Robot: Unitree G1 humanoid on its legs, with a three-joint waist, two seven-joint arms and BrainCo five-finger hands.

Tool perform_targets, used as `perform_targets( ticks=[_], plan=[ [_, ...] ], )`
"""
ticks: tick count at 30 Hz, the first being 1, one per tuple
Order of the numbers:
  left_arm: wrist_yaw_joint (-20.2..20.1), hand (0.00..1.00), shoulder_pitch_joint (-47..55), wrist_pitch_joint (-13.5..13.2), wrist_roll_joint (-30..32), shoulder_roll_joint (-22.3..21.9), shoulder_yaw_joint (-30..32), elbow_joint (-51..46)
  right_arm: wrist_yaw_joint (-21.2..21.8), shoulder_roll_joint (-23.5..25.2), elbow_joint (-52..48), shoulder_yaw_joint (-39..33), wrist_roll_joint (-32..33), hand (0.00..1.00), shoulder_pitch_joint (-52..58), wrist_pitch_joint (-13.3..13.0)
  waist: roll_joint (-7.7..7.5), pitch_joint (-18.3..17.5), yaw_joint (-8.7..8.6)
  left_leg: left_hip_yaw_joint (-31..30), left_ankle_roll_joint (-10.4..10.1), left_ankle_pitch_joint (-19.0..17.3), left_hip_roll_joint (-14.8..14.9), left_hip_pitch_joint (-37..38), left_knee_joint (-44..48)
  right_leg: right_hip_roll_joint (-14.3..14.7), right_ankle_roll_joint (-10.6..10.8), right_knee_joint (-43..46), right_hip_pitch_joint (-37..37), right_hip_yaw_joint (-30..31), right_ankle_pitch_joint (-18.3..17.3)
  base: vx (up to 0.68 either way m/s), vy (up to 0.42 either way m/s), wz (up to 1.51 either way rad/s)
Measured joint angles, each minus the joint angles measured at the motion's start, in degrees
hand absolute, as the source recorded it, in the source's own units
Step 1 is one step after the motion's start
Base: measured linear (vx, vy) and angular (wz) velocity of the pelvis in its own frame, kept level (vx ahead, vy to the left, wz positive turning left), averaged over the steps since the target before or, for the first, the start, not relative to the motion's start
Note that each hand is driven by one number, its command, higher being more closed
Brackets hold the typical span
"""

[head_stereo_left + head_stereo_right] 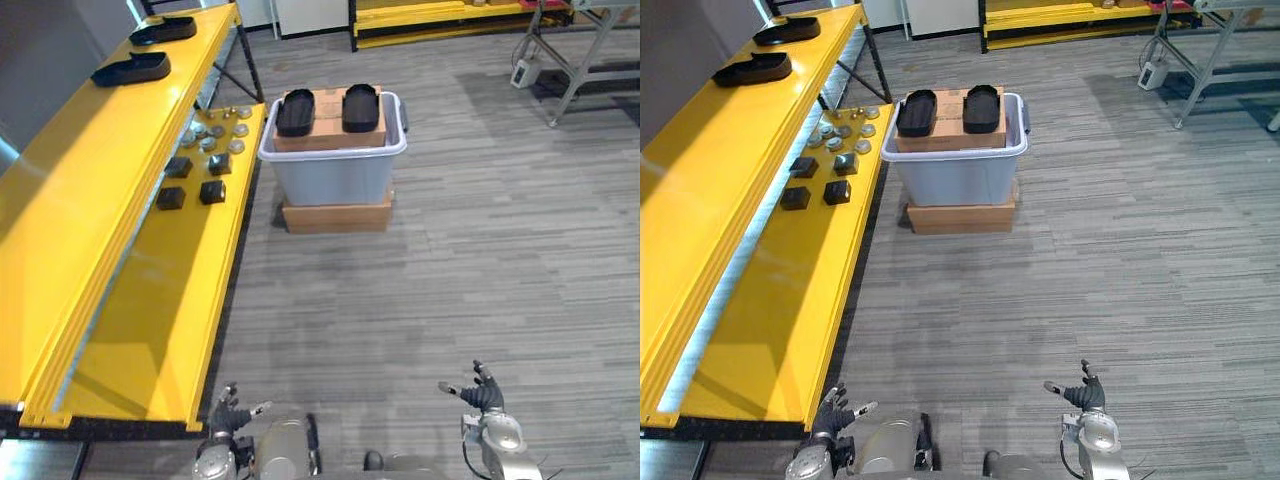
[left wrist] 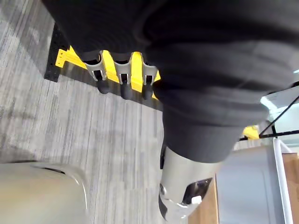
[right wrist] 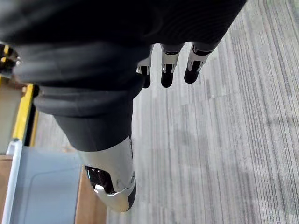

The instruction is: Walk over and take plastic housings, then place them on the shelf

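Two black plastic housings [image 1: 295,112] are lying side by side on the cardboard box [image 1: 330,133], which is sitting in the grey bin [image 1: 335,178] beside the yellow shelf [image 1: 70,230]. The bin is standing on a flat carton [image 1: 337,215]. Two further housings [image 1: 131,69] are resting at the far end of the shelf's upper board. The left hand [image 1: 228,412] and the right hand [image 1: 482,392] are hanging low over the floor [image 1: 450,280], well apart from the bin, fingers relaxed and straight, holding nothing
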Motion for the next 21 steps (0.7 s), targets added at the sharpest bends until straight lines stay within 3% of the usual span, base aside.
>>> perform_targets(
  ticks=[1,2,3,5,6,7,8,9,11,14,15,16,17,18,19,21],
  plan=[
    [0.0,0.00,0.1,0.0,0.0,0.0,0.0,0.2,0.0,0.1,0.0,0.0,0.0,0.00,0.1,0.0,-0.20,-0.2,0.00,0.2,1.0,1.1,-0.2,0.0,0.1,-0.2,0.5,0.2,0.2,0.1,-0.3,0.59,0.170,-0.14],
    [0.0,0.00,0.0,0.0,0.0,-0.1,-0.2,1.6,0.0,0.2,0.0,-0.1,-0.5,0.00,0.2,-0.1,-0.37,-1.2,-0.46,0.1,4.6,4.8,-1.6,-0.2,1.3,-1.5,2.5,2.6,0.2,-0.1,-1.5,0.53,0.117,0.14],
    [-0.1,0.00,-1.4,0.0,0.0,-0.1,-0.3,2.8,-0.1,0.3,0.7,-0.7,-0.5,0.00,0.8,-0.1,-1.10,-1.8,-0.45,0.3,5.3,3.2,-2.9,-0.2,2.8,-3.0,4.1,6.9,-1.6,-0.3,-2.4,0.78,0.187,0.28],
    [-0.1,0.00,-2.8,-0.1,0.0,0.2,-0.5,3.0,0.1,0.8,2.1,-1.4,-0.5,0.00,1.2,0.0,-2.10,-1.7,-0.40,-0.4,6.2,-0.4,-5.0,2.0,3.1,-4.4,6.3,24.2,-8.0,-0.5,-2.6,0.69,0.168,0.40],
    [0.0,0.00,-3.1,0.0,0.0,0.9,-0.7,3.5,0.1,1.6,2.0,-1.4,-0.5,0.00,2.2,0.0,-3.20,-1.5,-0.91,-1.7,6.8,-3.3,-7.0,6.0,3.2,-6.4,14.5,42.9,-14.4,-0.3,1.7,0.62,0.127,0.49],
    [0.0,0.00,-3.4,0.2,0.0,1.0,-0.8,3.8,0.1,1.7,2.0,-1.3,-0.5,0.00,2.4,0.0,-3.28,-1.5,-1.31,-2.5,7.0,-4.4,-7.6,7.8,3.3,-7.2,14.5,49.4,-16.6,-0.6,2.0,0.73,0.124,0.60],
    [0.0,0.00,-3.3,0.4,0.0,1.2,-1.1,3.9,0.1,1.9,2.0,-1.2,-0.5,0.00,2.3,0.0,-3.08,-1.4,-2.20,-3.6,7.4,-6.2,-8.0,12.0,3.1,-8.7,11.6,58.4,-20.0,-2.3,0.7,0.58,0.087,0.50],
    [0.0,0.00,-3.5,0.4,0.0,1.3,-1.2,4.0,0.2,2.5,1.4,-1.1,-0.5,0.00,2.3,-0.3,-2.83,-1.3,-2.55,-5.2,8.3,-7.0,-7.8,17.1,2.2,-10.1,7.8,61.5,-23.5,-5.1,-1.3,0.64,0.070,0.46],
    [0.0,0.00,-3.9,0.3,-0.1,1.3,-1.3,4.1,0.2,2.7,0.9,-1.1,-0.4,0.00,2.2,-1.0,-2.10,-1.1,-3.54,-7.2,7.9,-8.9,-6.6,21.5,0.6,-9.9,5.3,58.9,-26.8,-6.2,-3.0,0.52,-0.004,0.43],
    [-0.1,0.00,-5.1,0.4,-0.5,1.4,-1.3,4.2,0.2,2.8,1.1,-1.0,-0.3,0.00,2.0,-1.1,-2.34,-0.5,-3.70,-9.4,6.4,-12.2,-4.5,27.5,-1.8,-8.6,6.2,40.9,-33.1,-6.4,-3.5,0.37,-0.084,0.28],
    [0.0,0.00,-5.6,0.3,-0.5,1.4,-1.3,4.3,0.2,2.8,1.2,-1.0,-0.3,0.00,1.9,-1.1,-2.42,-0.3,-3.81,-9.8,5.8,-13.2,-3.9,28.2,-1.9,-8.2,6.6,36.2,-34.2,-6.4,-2.5,0.34,-0.142,0.21],
    [0.0,0.00,-6.2,0.4,-0.5,1.7,-1.2,5.3,0.3,3.0,1.9,-1.0,-0.1,0.00,1.6,-0.9,-2.83,-0.1,-3.82,-10.4,4.9,-14.8,-3.1,29.3,-2.0,-7.3,7.3,24.2,-35.3,-5.8,2.4,0.52,-0.260,0.26],
    [0.0,0.00,-6.4,0.4,-0.4,2.0,-1.2,6.5,0.3,3.1,2.3,-1.1,0.2,0.00,1.7,-0.6,-3.19,-0.1,-4.29,-11.6,4.0,-15.8,-2.4,30.3,-2.9,-6.9,7.7,16.4,-35.0,-4.9,12.1,0.43,-0.226,0.33],
    [0.1,0.00,-6.3,0.4,-0.4,2.1,-1.2,7.1,0.3,3.1,2.5,-1.2,0.2,0.00,1.8,-0.4,-3.20,-0.3,-4.93,-12.4,3.4,-16.2,-1.9,31.1,-3.7,-6.6,7.2,15.8,-34.5,-5.2,15.8,0.46,-0.270,0.39],
    [0.0,0.00,-6.3,0.4,-0.4,2.1,-1.2,8.2,0.3,2.8,3.1,-1.6,0.2,0.00,1.7,-0.3,-2.34,-0.3,-5.48,-13.2,2.7,-16.7,-0.2,32.6,-4.8,-4.7,2.5,17.2,-34.5,-5.3,15.1,0.47,-0.272,0.30],
    [0.0,0.00,-6.5,0.5,-0.3,1.9,-0.7,9.1,0.3,4.4,3.1,-3.2,0.4,0.00,1.8,0.1,-2.31,-0.1,-5.74,-13.2,-0.1,-15.8,1.1,31.0,3.2,-4.5,-1.1,21.7,-33.2,-7.5,11.2,0.59,-0.338,0.37]
  ],
)
